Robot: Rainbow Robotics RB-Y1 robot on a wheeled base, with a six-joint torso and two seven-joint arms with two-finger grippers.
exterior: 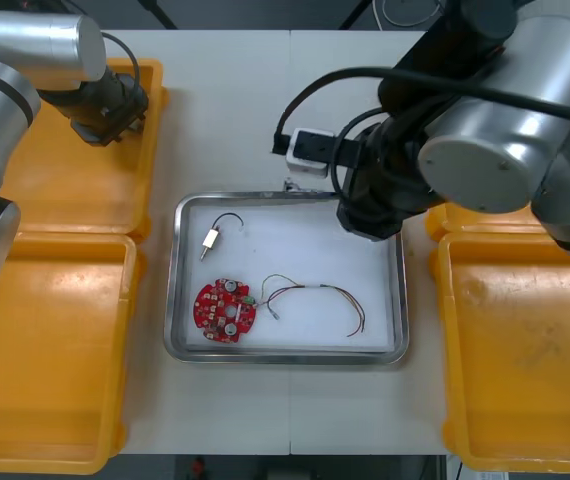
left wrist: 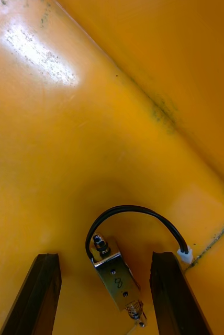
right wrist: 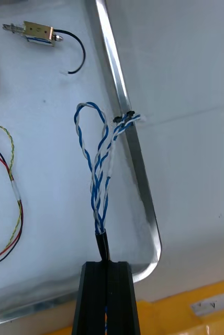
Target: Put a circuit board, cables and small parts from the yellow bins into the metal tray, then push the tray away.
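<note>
Clamping the blue-white cable (right wrist: 99, 167) by its black-sleeved end, the right jaws are pressed together on it, with the corner of the tray (right wrist: 139, 178) just beside them. The cable runs straight ahead of the jaws as a twisted loop over the tray's white floor, and its free tips cross the rim toward the counter (right wrist: 185, 104). Farther ahead of these jaws, inside the tray, lies a metal part (right wrist: 36, 32) with a curled black cable (right wrist: 78, 55). The red-yellow cable (right wrist: 15, 209) lies on the tray floor on the side of the jaws away from the rim. From the front, the right arm (exterior: 485, 150) covers the tray's far right corner, and the board (exterior: 225, 310) lies in the tray just beside the red-yellow cable. The left jaws stand apart, low in a far left bin (exterior: 55, 170), with a second part (left wrist: 114, 280) lying between them, touched by neither. Its own black lead (left wrist: 133, 209) arcs ahead of the jaws and ends in a white tip just ahead of one jaw.
</note>
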